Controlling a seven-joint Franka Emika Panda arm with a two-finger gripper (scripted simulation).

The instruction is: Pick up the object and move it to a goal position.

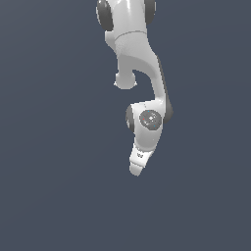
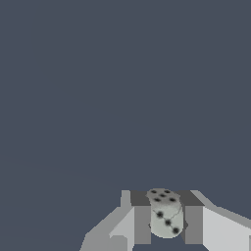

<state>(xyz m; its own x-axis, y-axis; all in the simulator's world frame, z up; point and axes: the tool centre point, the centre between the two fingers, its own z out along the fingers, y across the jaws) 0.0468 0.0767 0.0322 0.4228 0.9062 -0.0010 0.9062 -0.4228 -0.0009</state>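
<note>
From the exterior view I see the white arm (image 1: 139,63) coming down from the twelve o'clock edge of the picture, bending through a dark-ringed joint (image 1: 150,119) near the middle and tapering to the gripper (image 1: 136,170), which sits a little toward five o'clock of the picture's centre. All around it is a flat slate-blue ground (image 1: 54,147). From this angle I cannot make out the fingers separately, and the object is not visible here; the hand covers it.

The wrist view tells me more. The object (image 2: 165,214) is a small pale grey die with rounded edges and black pips, and it sits squarely between the two grey fingers (image 2: 142,223), one pad against each flank. The gripper (image 2: 167,223) is clamped on the die, with no gap showing on either side. One pip face is turned toward the twelve o'clock side of the picture, another faces the camera. Behind the die I see only the same blue-grey ground (image 2: 98,98)
</note>
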